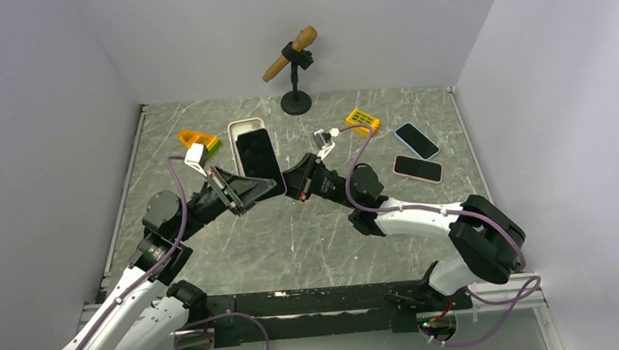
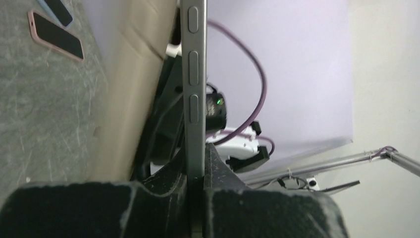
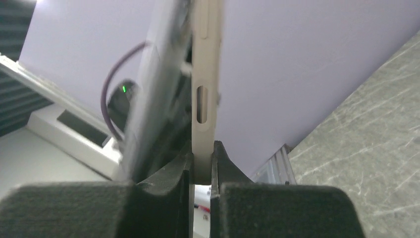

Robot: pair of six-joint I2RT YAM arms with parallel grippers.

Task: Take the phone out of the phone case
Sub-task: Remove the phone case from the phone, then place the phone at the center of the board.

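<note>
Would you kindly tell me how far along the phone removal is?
Done: both are lifted off the table, phone clamped in the left jaws, case in the right jaws. In hand: the two splay apart at one end. Left: full separation.

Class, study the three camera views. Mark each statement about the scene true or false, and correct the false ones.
1. The left gripper is shut on the phone along its edge. True.
2. The right gripper stands open, holding nothing. False: it is shut on the phone case.
3. A pink-cased phone and a blue-cased phone lie on the table. True.
4. The microphone lies flat on the table. False: it sits tilted on a stand.
</note>
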